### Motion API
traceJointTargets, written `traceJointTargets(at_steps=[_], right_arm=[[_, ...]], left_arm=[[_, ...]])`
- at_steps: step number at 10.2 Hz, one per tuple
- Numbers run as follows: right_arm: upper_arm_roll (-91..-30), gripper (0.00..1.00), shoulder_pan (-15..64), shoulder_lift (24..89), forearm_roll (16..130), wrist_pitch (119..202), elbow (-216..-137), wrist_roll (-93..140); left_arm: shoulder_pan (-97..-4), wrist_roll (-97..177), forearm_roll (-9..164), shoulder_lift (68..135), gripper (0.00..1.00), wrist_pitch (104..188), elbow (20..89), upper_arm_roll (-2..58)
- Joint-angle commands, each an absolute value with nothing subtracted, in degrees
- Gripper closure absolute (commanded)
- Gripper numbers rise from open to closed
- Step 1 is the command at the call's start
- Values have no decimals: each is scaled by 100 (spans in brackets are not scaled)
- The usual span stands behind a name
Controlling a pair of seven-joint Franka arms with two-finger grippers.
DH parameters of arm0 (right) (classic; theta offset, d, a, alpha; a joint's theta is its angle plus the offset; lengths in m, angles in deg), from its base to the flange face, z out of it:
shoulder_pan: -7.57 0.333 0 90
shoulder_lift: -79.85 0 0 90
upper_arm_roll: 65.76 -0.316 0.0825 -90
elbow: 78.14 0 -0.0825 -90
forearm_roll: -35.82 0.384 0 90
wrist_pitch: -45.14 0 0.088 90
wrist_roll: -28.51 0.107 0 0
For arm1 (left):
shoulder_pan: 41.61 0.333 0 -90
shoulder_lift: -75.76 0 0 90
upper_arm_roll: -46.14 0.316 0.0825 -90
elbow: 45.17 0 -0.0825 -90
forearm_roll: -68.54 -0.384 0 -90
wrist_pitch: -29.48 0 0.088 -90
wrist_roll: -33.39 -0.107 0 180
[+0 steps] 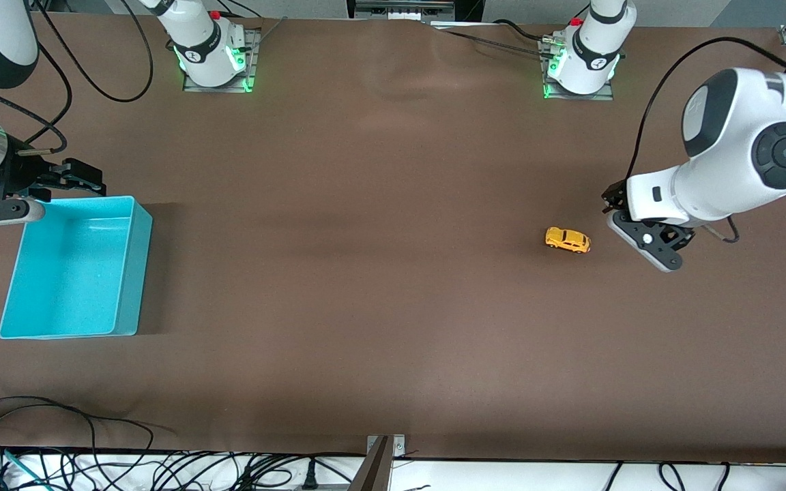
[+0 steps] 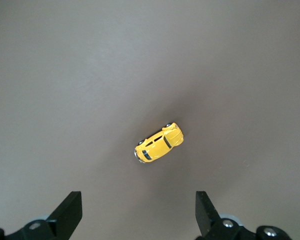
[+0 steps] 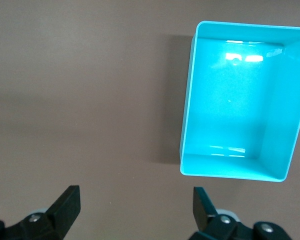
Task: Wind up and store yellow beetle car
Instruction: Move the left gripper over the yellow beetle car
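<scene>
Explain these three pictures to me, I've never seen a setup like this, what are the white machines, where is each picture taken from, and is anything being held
The white machines are two robot arms bolted along one edge of a brown table. The wide picture comes from a high camera facing them. The other two come from cameras on each arm's wrist, looking down past its two black fingers.

The left gripper hangs open over the table beside a tiny yellow beetle car, which sits on its wheels toward the left arm's end. The right gripper is open too, up by the edge of an empty turquoise bin at the right arm's end.

Nothing is held yet; the car lies untouched.
</scene>
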State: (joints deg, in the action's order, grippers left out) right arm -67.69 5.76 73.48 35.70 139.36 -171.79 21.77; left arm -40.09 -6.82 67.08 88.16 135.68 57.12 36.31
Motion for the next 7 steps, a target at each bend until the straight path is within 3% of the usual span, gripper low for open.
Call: traceJointTargets(at_steps=[1,7], right_arm=[[-6752,0,573,7299,3705,13918,-17095,2078],[-6743,0,546,7291,3705,13918,-17095,2069]], left_arm=[[-3924,-2035,6582,8771,0,14509,6615,3604],[-3853,-4702,6582,9306,0,17147,8163,3604]])
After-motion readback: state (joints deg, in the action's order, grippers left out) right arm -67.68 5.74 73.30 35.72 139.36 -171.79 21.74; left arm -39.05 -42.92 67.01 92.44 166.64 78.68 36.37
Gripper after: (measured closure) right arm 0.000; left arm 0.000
